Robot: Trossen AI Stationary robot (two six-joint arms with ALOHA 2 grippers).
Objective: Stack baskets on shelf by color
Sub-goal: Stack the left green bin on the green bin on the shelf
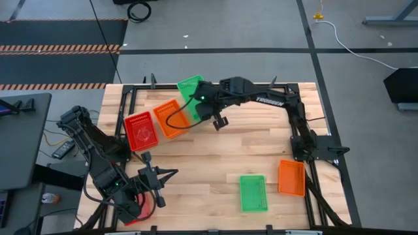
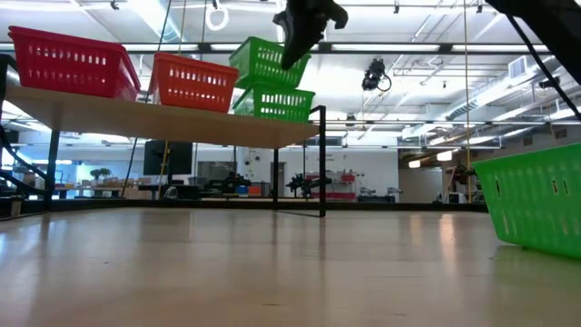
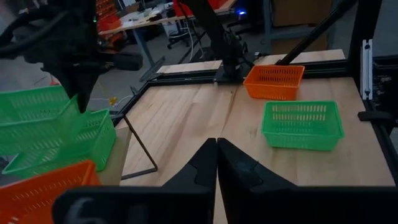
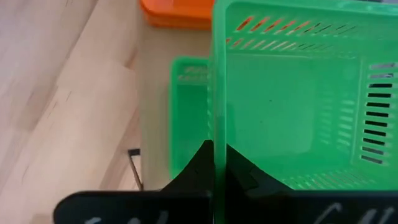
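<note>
grey floor (image 1: 215, 26) (taped) — ceiling lights (image 2: 436, 163)

Right gripper (image 1: 200, 98) clamped shut, arm extended; left gripper (image 1: 171, 173) closed, arm folded.

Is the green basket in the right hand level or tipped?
Tipped. In the low view, the held green basket slants above the level green one on the shelf, gripped by the right hand.

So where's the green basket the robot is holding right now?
The held green basket hangs tilted in the right gripper above another green basket at the shelf end, beside the orange basket.
</note>
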